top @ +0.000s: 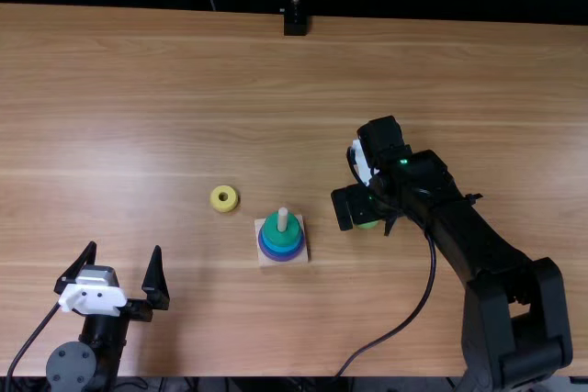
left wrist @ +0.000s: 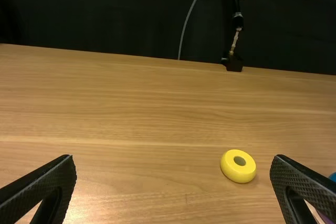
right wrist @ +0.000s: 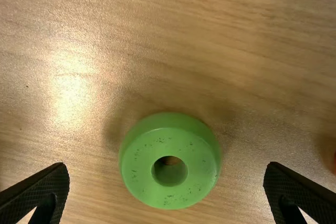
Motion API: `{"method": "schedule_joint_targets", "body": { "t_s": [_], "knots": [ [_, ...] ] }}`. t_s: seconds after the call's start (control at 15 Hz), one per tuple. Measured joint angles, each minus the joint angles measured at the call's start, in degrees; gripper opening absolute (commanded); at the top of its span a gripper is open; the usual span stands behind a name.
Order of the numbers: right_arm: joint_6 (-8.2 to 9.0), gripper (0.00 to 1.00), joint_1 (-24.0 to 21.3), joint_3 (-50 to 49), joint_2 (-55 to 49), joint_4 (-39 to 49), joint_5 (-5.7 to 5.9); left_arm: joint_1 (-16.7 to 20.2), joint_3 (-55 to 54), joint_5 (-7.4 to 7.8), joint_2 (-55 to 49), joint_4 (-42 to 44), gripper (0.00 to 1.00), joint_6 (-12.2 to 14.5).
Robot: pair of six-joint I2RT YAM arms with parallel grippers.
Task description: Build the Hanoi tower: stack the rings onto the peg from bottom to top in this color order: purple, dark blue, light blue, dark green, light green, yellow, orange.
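In the top view, the peg (top: 283,218) stands right of the yellow ring (top: 224,198), with purple, dark blue, light blue and dark green (top: 282,230) rings stacked on it. My right gripper (top: 366,227) is over the light green ring (top: 368,224), partly covering it. In the right wrist view that light green ring (right wrist: 170,161) lies flat between the spread fingers of my right gripper (right wrist: 166,182), touching neither. At the lower left, my left gripper (top: 114,268) is open and holds nothing. The left wrist view has the yellow ring (left wrist: 238,166) beyond my left gripper (left wrist: 173,177).
A bit of an orange thing (right wrist: 334,162) shows at the edge of the right wrist view. A black stand (top: 295,23) is at the table's far edge. A cable (top: 404,319) hangs beside the right arm, over the table (top: 138,89).
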Motion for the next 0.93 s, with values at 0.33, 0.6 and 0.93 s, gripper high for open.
{"method": "schedule_joint_targets", "body": {
  "t_s": [0.33, 0.6, 0.93],
  "knots": [
    [0.02, 1.00, 0.0, -0.4, 0.8, 0.0, 0.33, 0.0, 0.0, 0.02, 0.0, 0.0, 1.00, 0.0],
    [0.02, 1.00, 0.0, -0.4, 2.4, 0.0, 0.33, 0.0, 0.0, 0.02, 0.0, 0.0, 1.00, 0.0],
    [-0.02, 0.13, 0.0, -0.4, 2.8, 0.0, 0.33, 0.0, 0.0, 0.04, 0.0, 0.0, 1.00, 0.0]
  ]
}}
